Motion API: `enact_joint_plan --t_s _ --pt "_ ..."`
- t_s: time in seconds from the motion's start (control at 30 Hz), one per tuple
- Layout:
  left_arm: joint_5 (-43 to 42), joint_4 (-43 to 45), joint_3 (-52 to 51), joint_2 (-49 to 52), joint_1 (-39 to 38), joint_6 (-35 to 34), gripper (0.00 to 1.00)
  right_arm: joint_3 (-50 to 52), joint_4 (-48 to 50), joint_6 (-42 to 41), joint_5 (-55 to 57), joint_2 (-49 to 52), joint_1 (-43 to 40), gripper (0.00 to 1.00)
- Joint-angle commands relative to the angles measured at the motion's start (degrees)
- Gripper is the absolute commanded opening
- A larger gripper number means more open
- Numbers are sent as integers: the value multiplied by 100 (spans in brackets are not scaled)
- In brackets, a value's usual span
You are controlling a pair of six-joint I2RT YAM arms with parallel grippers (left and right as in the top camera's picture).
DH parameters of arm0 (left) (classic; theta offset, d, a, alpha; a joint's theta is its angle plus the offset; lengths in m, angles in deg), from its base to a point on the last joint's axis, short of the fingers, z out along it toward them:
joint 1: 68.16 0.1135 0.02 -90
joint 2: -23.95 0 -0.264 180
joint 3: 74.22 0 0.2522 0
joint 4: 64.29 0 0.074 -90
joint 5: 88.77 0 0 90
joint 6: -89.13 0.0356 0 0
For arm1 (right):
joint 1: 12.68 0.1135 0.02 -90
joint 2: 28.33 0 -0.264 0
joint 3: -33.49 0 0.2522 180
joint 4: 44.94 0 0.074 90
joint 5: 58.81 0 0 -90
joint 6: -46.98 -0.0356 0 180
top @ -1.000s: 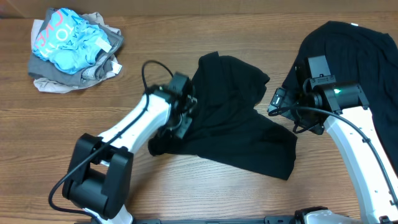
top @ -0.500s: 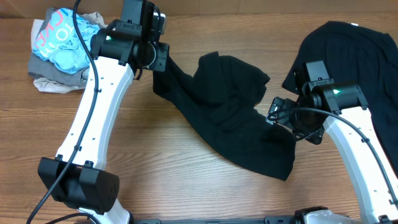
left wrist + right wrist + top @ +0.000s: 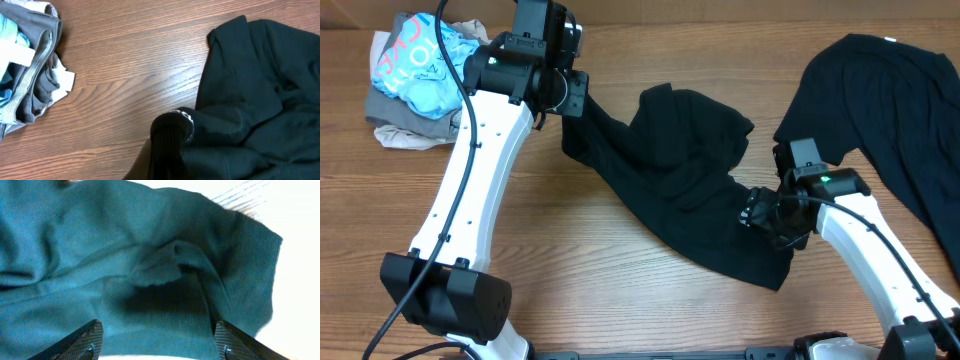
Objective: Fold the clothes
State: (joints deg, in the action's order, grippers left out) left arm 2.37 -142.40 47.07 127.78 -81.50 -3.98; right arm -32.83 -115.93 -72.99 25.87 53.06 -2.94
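One change in the last half second: brought the right gripper (image 3: 757, 214) down onto the lower right part of the crumpled black short-sleeved shirt (image 3: 680, 170) in the middle of the wooden table (image 3: 620, 300), fingers spread, gripping nothing yet. Kept the left gripper (image 3: 572, 100) clamped on its far corner, lifted off the table. Looks like spreading flat before any fold. Nearby: second black shirt (image 3: 910, 110) with small white logo, near enough on the right to get dragged; light-blue, grey and beige garment bundle (image 3: 430, 70) far left

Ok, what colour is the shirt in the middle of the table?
The shirt is plain black, clearest in the overhead view.
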Motion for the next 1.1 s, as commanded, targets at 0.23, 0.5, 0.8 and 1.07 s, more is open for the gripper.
enact_joint_plan --t_s 0.23,0.5,0.8,1.07 --pt "96 -44 133 -42 59 -118 4 573 728 -22 267 -24 -11 51" --pt "149 9 168 -46 85 -127 4 332 852 -22 269 -57 -20 4" --pt "188 -1036 2277 -48 728 -295 4 -2544 -870 686 404 -654 -693 4" --pt "201 -1762 4120 -133 1108 -291 4 -5598 -2291 1523 407 -682 -1856 4"
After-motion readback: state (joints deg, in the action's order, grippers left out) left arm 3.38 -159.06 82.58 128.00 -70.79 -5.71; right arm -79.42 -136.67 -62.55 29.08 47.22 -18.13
